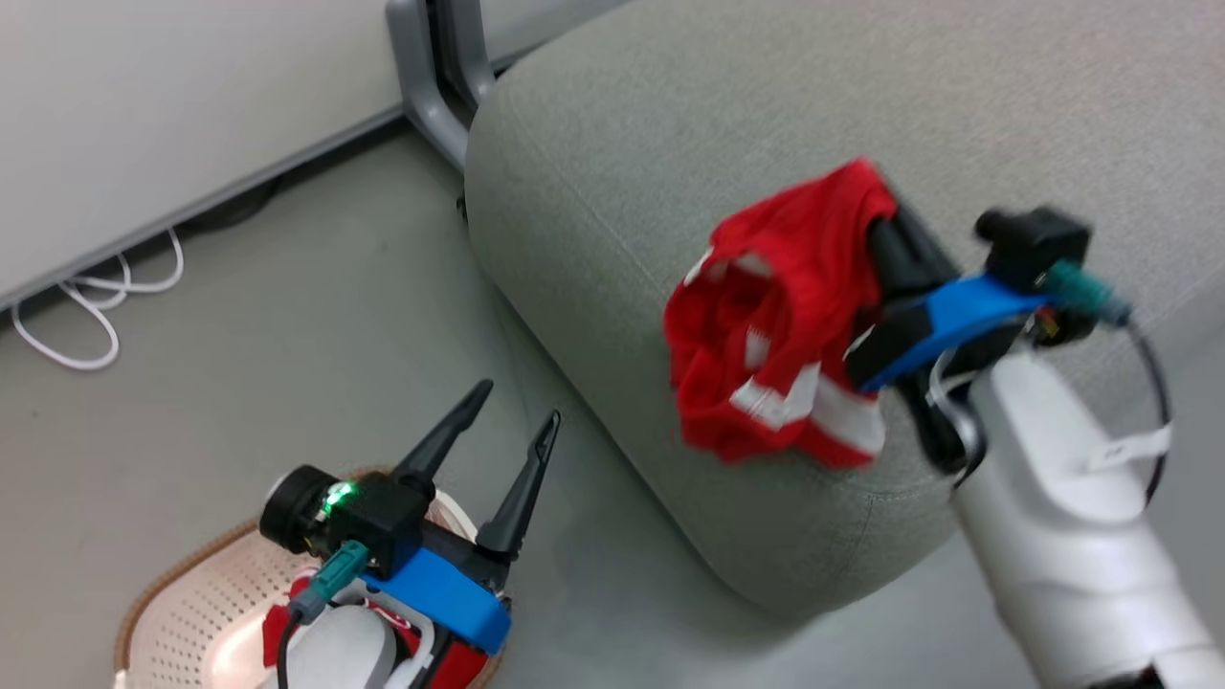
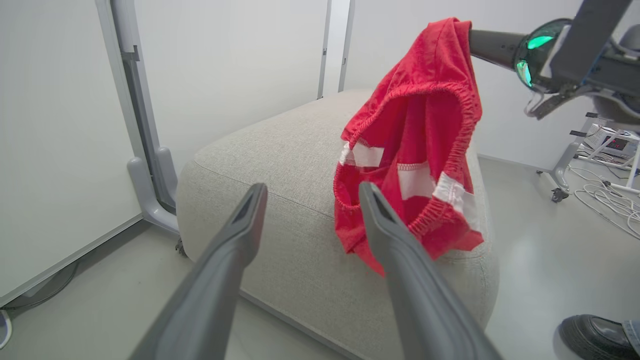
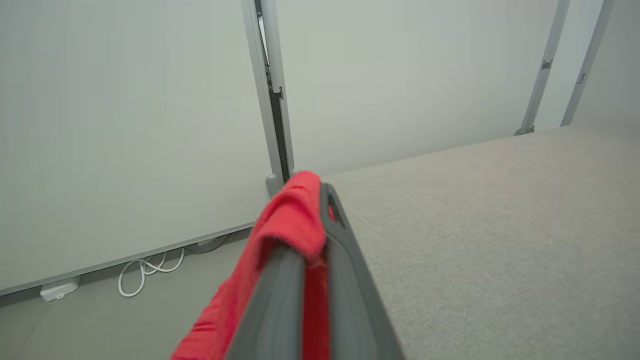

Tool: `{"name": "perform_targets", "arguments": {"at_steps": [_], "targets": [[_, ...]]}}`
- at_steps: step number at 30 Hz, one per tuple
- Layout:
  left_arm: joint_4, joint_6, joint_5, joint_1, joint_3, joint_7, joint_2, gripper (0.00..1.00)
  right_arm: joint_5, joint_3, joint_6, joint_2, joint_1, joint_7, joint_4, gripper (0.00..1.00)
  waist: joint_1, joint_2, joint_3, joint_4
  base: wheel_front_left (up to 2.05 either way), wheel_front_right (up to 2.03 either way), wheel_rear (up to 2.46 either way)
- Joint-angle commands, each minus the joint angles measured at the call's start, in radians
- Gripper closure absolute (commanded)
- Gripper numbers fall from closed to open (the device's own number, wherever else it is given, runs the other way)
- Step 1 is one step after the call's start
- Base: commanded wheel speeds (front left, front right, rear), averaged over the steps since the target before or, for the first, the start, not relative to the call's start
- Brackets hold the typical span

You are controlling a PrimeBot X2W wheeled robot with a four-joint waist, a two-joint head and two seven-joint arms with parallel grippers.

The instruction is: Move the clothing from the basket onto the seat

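Your right gripper (image 3: 322,196) is clamped on the red shorts (image 1: 775,325) so they dangle just above the seat (image 1: 593,191), ready to drop. Your left gripper (image 1: 518,402) waits spread and empty beside the seat, over the basket (image 1: 196,608), where another red garment (image 1: 466,667) lies.

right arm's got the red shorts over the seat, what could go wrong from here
1. The shorts hang from the shut right gripper near the seat's front corner; released here, they could slide off onto the floor.
2. Fabric drapes over a finger in the right wrist view, so it may cling when the gripper opens.
3. The left arm hides most of the red cloth in the basket, so the next grasp may miss.
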Motion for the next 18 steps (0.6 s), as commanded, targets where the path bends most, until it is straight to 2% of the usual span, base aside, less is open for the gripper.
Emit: {"name": "perform_targets", "arguments": {"at_steps": [1,6,14,18], "targets": [[-0.008,-0.002,0.015,-0.026,-0.002,-0.003,0.021,0.0,0.004,-0.029,0.0,-0.021,-0.067,0.006,0.005,1.0,-0.0001,-0.0001,0.08,0.021,0.0,0.0,0.0],[-0.026,-0.002,0.031,-0.07,-0.011,-0.003,0.058,0.0,0.019,-0.091,0.0,-0.075,-0.173,0.016,0.001,1.0,-0.0001,-0.0001,0.171,0.041,0.0,0.0,0.0],[-0.13,0.001,0.08,-0.162,-0.005,0.013,0.132,0.0,0.04,-0.233,0.0,-0.204,-0.357,0.021,-0.019,1.0,-0.0001,-0.0001,0.382,0.076,0.0,0.0,0.0],[-0.192,0.006,0.107,-0.196,-0.002,0.025,0.159,0.0,0.027,-0.302,0.0,-0.231,-0.407,0.01,-0.01,1.0,-0.0001,-0.0001,0.465,0.088,0.0,0.0,0.0]]}}
